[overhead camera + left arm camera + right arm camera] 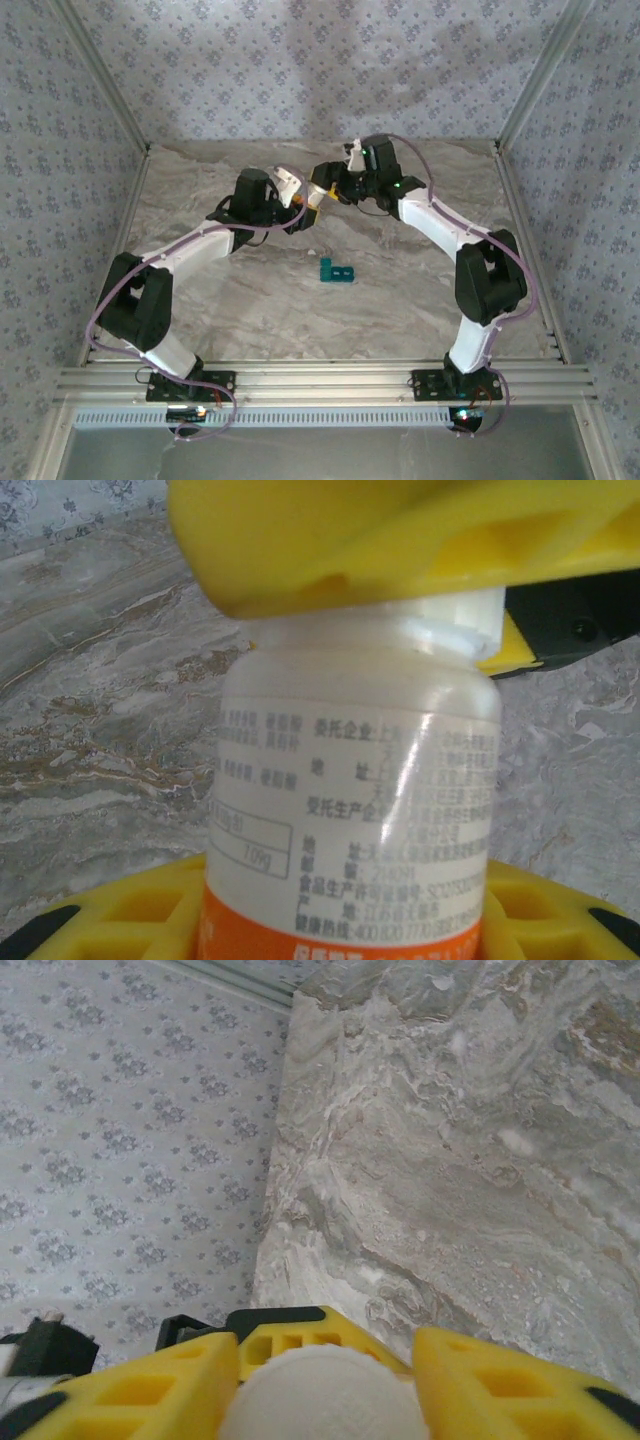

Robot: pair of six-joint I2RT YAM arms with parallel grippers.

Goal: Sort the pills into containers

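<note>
I'm seeing both arms [190, 250] and the bottle [350, 810] crowding the tabletop's [250, 310] far middle; the containers [337, 271] are interrupting its open near half.

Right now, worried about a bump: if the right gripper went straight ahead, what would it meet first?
The bottle cap, snug between the right gripper's fingers; behind it, the bottle's body and the left gripper.

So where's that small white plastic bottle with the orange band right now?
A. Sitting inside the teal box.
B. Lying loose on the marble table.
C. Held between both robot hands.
C: the left hand grips the small white plastic bottle with the orange band by its body, while the right hand grips its round white cap.
</note>
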